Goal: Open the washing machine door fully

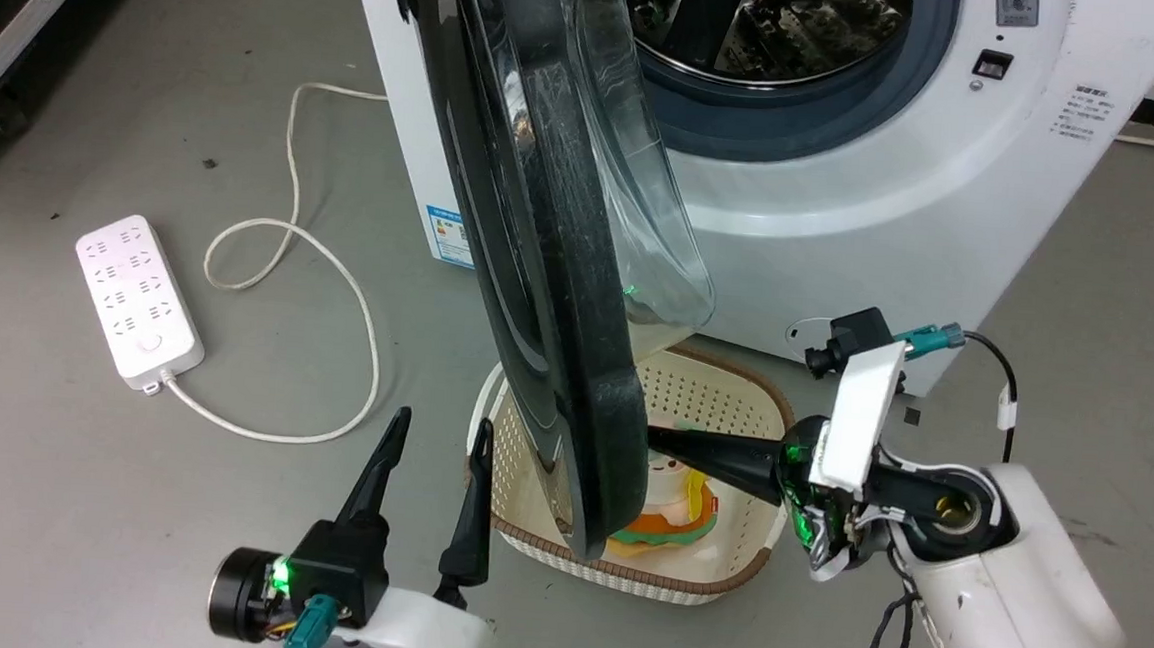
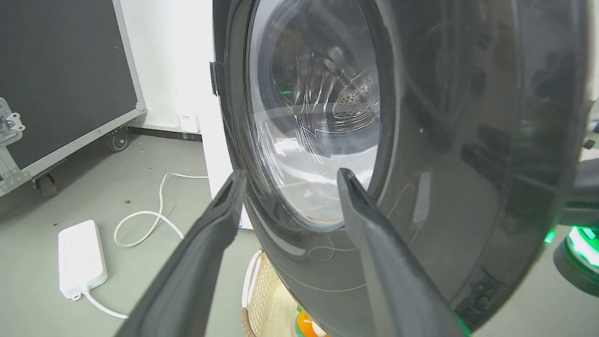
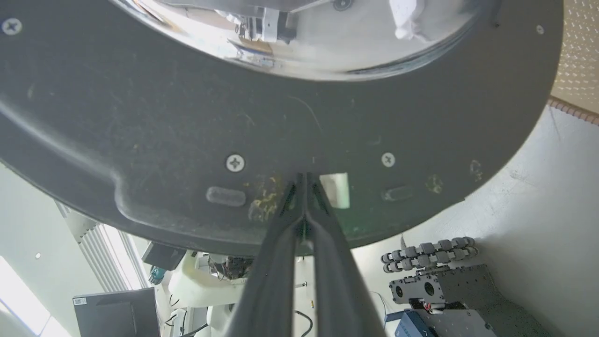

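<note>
While the door stands half open, the right gripper touches it.

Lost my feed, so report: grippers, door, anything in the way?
Door partly open. Left gripper open, at its outer face. Right gripper shut, tips against its inner face. Basket directly under its lower edge.

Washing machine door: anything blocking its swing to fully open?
Likely yes: the open left gripper sits beside the outer face of the washing machine door, the side it swings toward. The shut right gripper touches its inner face.
</note>
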